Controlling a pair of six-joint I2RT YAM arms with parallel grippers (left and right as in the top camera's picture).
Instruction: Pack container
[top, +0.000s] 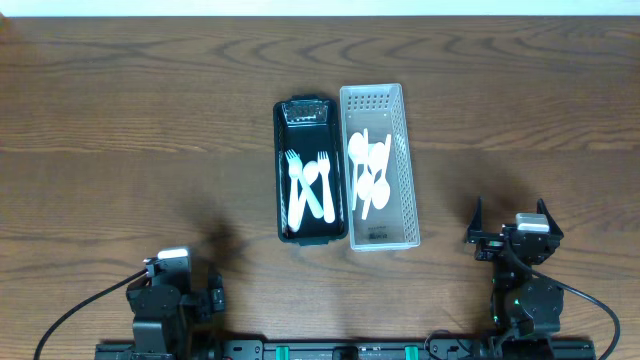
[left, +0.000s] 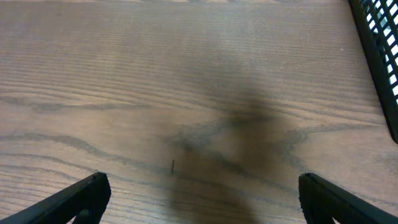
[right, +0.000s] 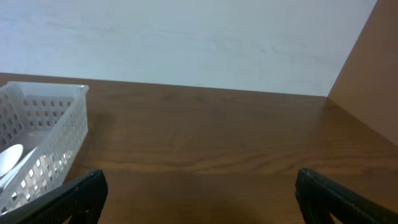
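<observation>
A black basket (top: 283, 170) sits mid-table and holds two white forks (top: 310, 185) and a white spoon. A white perforated basket (top: 402, 100) stands right beside it and holds several white spoons (top: 370, 170). My left gripper (top: 172, 265) is at the near left edge, open and empty, its fingers wide over bare wood in the left wrist view (left: 199, 196). My right gripper (top: 515, 232) is at the near right, open and empty (right: 199, 193). The white basket shows at the left of the right wrist view (right: 43, 124); a corner of the black basket shows at the left wrist view's right edge (left: 379, 43).
The wooden table (top: 120, 120) stretches left and right of the two baskets. A pale wall (right: 186, 37) rises behind the table's far edge. Cables run from both arm bases at the near edge.
</observation>
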